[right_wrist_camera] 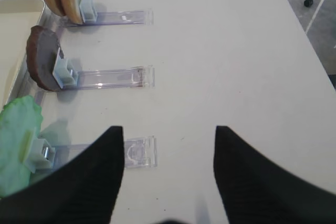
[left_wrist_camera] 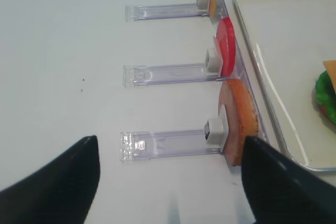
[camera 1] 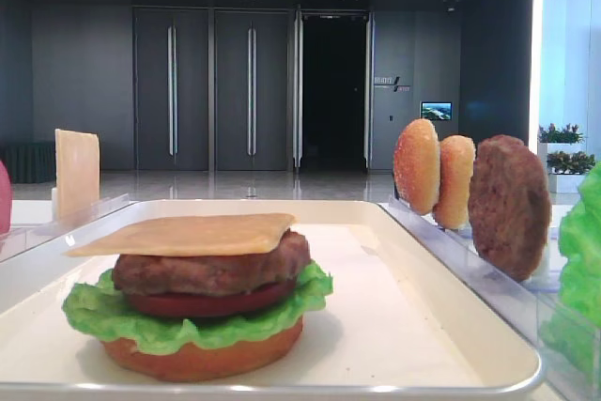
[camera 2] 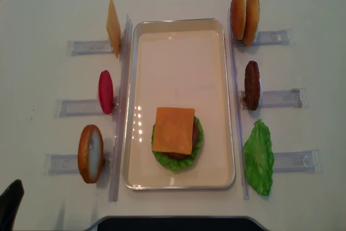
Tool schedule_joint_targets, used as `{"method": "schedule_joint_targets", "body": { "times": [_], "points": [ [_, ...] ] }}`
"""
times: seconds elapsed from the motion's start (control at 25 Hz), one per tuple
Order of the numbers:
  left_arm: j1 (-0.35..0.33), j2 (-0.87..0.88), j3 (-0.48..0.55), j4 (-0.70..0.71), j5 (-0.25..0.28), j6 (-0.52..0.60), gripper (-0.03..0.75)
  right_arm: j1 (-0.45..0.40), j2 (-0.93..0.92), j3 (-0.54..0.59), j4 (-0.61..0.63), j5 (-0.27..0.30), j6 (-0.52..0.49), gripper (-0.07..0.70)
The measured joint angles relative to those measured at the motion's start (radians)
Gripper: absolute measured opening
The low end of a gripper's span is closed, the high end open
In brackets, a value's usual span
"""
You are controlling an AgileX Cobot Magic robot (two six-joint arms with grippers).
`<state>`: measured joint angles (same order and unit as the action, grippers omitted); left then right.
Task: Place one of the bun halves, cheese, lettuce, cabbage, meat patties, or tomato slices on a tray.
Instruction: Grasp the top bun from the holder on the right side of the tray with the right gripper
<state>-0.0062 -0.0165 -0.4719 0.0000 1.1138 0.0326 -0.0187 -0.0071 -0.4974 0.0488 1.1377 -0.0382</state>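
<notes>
On the cream tray [camera 2: 178, 31] stands a stack: bun base, lettuce [camera 1: 103, 315], tomato, patty [camera 1: 211, 271], with a cheese slice [camera 2: 173, 130] on top. Two sesame bun halves [camera 2: 244, 13], a meat patty [camera 2: 252, 85] and a lettuce leaf [camera 2: 259, 157] stand in racks right of the tray. Cheese [camera 2: 113, 28], a tomato slice [camera 2: 106, 91] and a flat bun base [camera 2: 90, 153] stand on the left. My right gripper [right_wrist_camera: 168, 132] is open over bare table beside the lettuce [right_wrist_camera: 18, 145]. My left gripper [left_wrist_camera: 169, 145] is open and empty, its right finger beside the bun base [left_wrist_camera: 242, 119].
Clear plastic racks [camera 2: 281, 98] stick out sideways from both long sides of the tray. In the right wrist view the table edge [right_wrist_camera: 310, 40] runs close on the right, with floor beyond. A dark base [camera 2: 173, 223] sits at the table's near edge.
</notes>
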Motion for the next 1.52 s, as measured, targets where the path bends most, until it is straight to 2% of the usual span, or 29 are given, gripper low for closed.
{"method": "schedule_joint_targets", "body": {
  "times": [1.24, 1.36, 1.52],
  "points": [
    [0.0, 0.0, 0.0, 0.0, 0.0, 0.0, 0.643, 0.0, 0.0, 0.0, 0.0, 0.0, 0.0, 0.398],
    [0.0, 0.0, 0.0, 0.0, 0.0, 0.0, 0.643, 0.0, 0.059, -0.004, 0.002, 0.001, 0.0, 0.398],
    [0.0, 0.0, 0.0, 0.0, -0.001, 0.0, 0.643, 0.0, 0.231, -0.033, 0.004, -0.011, 0.0, 0.398]
  ]
}}
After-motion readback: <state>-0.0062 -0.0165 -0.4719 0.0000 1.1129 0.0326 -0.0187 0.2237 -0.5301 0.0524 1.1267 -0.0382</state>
